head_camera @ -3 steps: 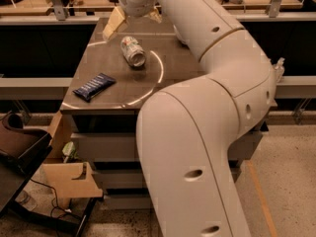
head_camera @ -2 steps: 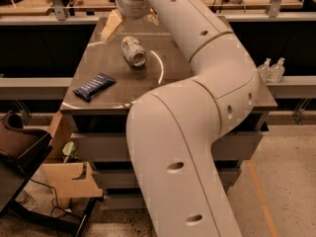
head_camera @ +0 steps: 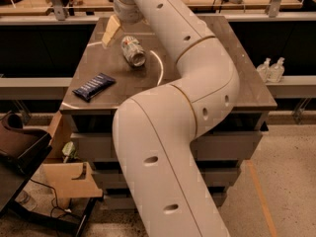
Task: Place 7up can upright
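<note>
The 7up can (head_camera: 133, 52) lies on its side on the brown table (head_camera: 108, 68), one shiny end facing the camera. My gripper (head_camera: 111, 32) hangs from the white wrist at the table's far left, just left of and behind the can and apart from it. Only one tan finger shows. My big white arm (head_camera: 197, 83) runs from the bottom of the view up across the table's middle and hides what lies behind it.
A dark blue snack bar wrapper (head_camera: 94, 86) lies near the table's front left edge. A thin white arc (head_camera: 160, 68) shows on the tabletop right of the can. Two small clear bottles (head_camera: 270, 69) stand right of the table. Cardboard (head_camera: 69, 177) and a dark chair (head_camera: 19, 147) are at lower left.
My arm's elbow has swung leftward and now covers more of the table's middle. The can and the wrapper have not moved. The gripper stays left of the can.
</note>
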